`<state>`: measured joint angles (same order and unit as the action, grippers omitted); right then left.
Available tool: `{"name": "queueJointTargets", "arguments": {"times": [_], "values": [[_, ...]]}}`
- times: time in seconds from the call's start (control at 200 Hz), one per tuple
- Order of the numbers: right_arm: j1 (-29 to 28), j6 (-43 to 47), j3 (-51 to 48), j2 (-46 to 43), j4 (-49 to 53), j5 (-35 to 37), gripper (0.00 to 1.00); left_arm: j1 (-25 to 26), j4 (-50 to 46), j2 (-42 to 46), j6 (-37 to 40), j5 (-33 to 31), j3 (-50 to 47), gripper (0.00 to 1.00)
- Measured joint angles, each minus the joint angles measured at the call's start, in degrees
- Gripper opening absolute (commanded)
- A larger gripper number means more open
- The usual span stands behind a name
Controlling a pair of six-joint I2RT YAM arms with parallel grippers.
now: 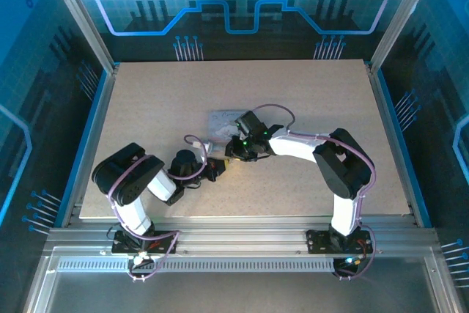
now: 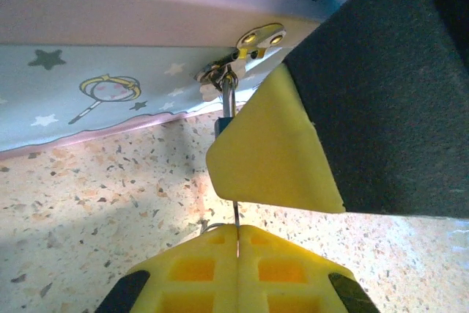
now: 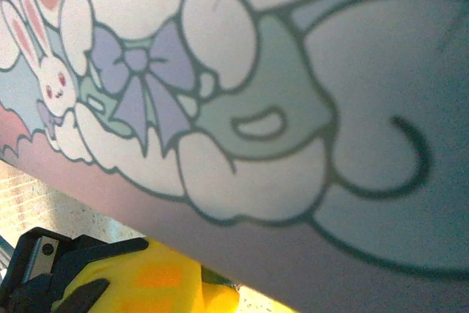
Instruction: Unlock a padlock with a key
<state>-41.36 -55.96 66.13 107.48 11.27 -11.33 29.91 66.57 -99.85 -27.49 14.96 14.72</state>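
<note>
The padlock (image 2: 219, 127) hangs by its shackle from the hasp (image 2: 261, 36) on the front of a pastel cartoon tin (image 2: 110, 86). Just a dark bluish corner of it shows. The rest is behind a yellow finger (image 2: 271, 152) of my right gripper (image 1: 236, 150), which sits against the tin's front and is closing on the padlock. In the right wrist view a dark sliver sits between that gripper's yellow pads (image 3: 146, 280). My left gripper (image 2: 237, 231) is shut on the key (image 2: 236, 214), a thin metal blade pointing up at the padlock's underside. In the top view my left gripper (image 1: 218, 170) sits just below the right one.
The tin (image 1: 222, 123) lies mid-table on the speckled board (image 1: 308, 100), its printed lid (image 3: 242, 86) close under the right wrist camera. Both forearms converge at the tin's near edge. Metal rails and blue panels frame the board.
</note>
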Motion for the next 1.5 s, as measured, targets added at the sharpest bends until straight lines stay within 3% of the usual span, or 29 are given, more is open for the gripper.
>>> {"name": "queueJointTargets", "arguments": {"times": [0.435, 0.885, 1.196, 1.346, 1.396, 1.501], "values": [[-0.37, -0.83, 0.11, -0.28, 0.87, -0.17, 0.02, 6.51, -18.97, 10.36, 10.86, -11.85, 2.75, 0.0], [-0.22, -1.66, 0.68, -0.44, 2.38, -1.33, 0.0, 19.87, -27.91, 12.26, 25.38, -38.16, 5.9, 0.0], [-0.22, -2.12, 0.76, -0.44, 2.32, -1.77, 0.0, 20.74, -27.63, 12.04, 26.4, -40.26, 5.81, 0.0], [-0.22, -2.19, 0.74, -0.46, 2.27, -1.97, 0.41, 20.72, -26.62, 12.07, 25.94, -40.15, 5.29, 0.0], [-0.22, -2.67, 0.72, -0.55, 1.9, -1.9, 0.49, 20.74, -26.16, 12.07, 25.9, -38.88, 5.14, 0.0], [-0.22, -3.13, 0.24, -1.07, 1.55, -1.64, 0.55, 20.83, -26.01, 12.46, 25.27, -36.41, 4.9, 0.0]]}}
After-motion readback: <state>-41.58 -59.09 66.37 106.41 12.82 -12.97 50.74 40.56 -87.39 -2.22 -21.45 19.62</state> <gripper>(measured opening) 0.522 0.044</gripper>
